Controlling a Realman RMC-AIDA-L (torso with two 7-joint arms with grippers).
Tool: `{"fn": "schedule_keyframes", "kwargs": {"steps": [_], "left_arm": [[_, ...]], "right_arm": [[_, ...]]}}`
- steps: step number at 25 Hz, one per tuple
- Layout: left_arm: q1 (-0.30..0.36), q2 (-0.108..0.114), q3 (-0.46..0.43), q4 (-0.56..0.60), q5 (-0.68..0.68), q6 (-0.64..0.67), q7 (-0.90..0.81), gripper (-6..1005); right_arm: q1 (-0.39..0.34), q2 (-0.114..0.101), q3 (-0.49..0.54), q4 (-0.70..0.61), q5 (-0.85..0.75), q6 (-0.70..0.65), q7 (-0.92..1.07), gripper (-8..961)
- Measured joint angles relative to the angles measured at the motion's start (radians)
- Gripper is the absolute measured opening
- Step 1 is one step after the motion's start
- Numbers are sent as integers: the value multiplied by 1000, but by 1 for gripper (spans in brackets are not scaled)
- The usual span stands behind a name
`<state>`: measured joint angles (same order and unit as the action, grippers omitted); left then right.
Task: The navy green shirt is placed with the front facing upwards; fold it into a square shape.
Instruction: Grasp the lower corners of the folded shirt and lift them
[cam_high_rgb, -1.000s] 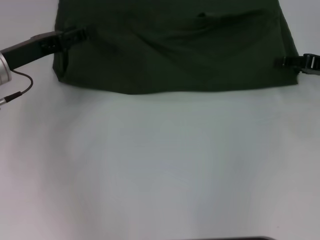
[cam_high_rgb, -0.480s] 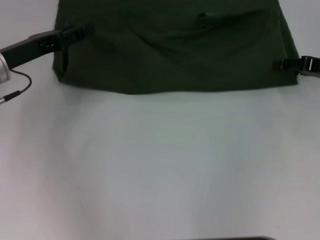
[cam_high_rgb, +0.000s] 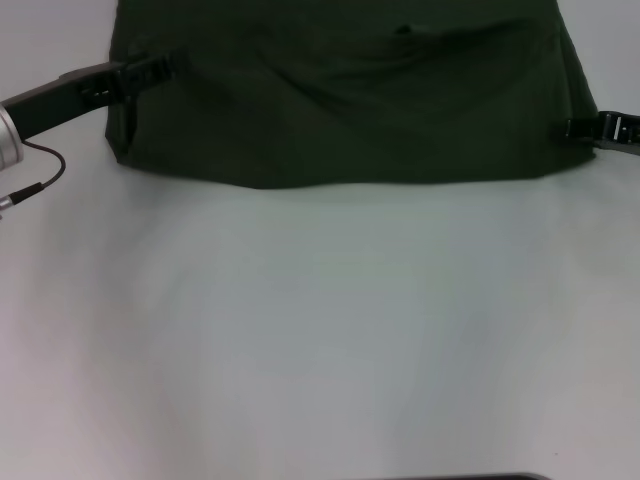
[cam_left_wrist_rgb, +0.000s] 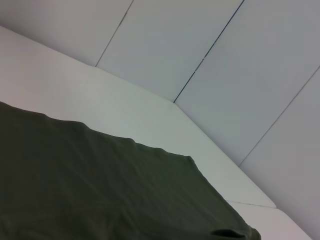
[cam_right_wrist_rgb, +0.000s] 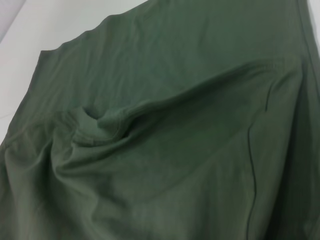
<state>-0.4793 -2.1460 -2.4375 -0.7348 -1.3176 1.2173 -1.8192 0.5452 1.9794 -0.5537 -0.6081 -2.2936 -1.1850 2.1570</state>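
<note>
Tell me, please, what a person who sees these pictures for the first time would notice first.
The eye goes first to the dark green shirt, spread wide across the far part of the white table, with soft folds over its surface. Next come the two black grippers at its sides: the left gripper at the shirt's left edge and the right gripper at its right edge. No lettering shows on the cloth.

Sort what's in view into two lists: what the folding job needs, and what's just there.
Job:
- navy green shirt, lying at the table's far side
- left end effector, on the shirt's left edge
- right end effector, at its right edge

Just there:
- white table
- panelled wall
</note>
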Motion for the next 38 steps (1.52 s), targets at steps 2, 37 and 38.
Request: {"fn": "schedule_keyframes", "kwargs": {"steps": [2,37,38], "left_arm": [[0,0,0,0,0,-1,0,716],[10,39,8,17,223,-67,-35,714],[7,38,8,18,232,-71,-35,713]], "right_arm": [[1,0,0,0,0,-4,-2,434],[2,-15,9,12,4,10,-12,34],[2,-15,9,12,4,10,-12,34]]}}
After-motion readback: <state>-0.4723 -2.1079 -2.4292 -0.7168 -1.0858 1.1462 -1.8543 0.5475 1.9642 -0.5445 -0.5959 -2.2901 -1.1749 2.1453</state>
